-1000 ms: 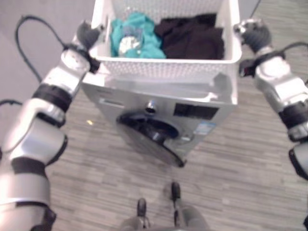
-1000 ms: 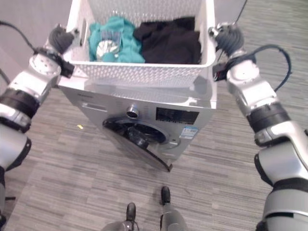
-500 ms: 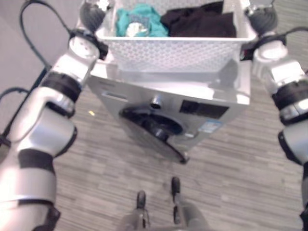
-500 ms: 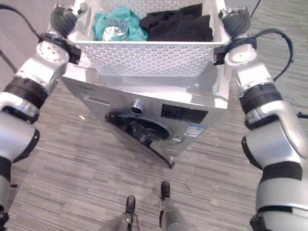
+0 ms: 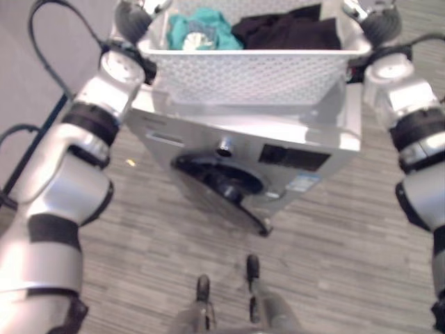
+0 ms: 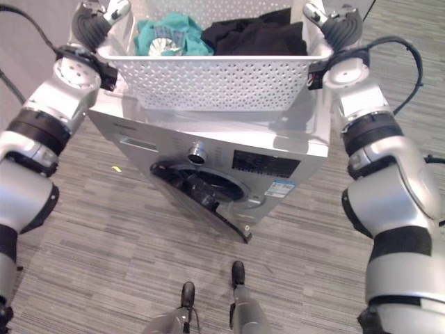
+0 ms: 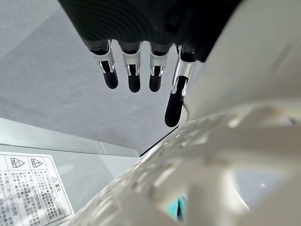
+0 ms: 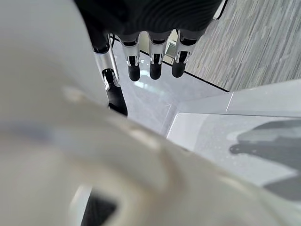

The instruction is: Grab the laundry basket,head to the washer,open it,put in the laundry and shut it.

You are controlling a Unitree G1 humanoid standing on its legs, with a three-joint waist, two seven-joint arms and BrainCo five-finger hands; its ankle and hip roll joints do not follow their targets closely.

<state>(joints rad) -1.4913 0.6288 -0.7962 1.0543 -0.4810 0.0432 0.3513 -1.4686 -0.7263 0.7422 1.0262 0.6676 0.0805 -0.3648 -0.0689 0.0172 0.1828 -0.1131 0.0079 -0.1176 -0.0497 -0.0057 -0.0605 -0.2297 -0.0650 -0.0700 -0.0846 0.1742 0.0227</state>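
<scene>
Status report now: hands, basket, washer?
Left hand and right hand at basket ends, fingers straight. Basket over washer, clothes inside. Washer door ajar.

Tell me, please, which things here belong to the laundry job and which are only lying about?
Belonging to the job:
white laundry basket
teal garment and black garment in it
washing machine, its door open
left hand and right hand at the basket's ends

Only lying about:
small yellow scrap on the floor

Even bright light; glare on washer top (image 5: 278, 132); basket rim (image 7: 197, 155) blurred, probably too close.
</scene>
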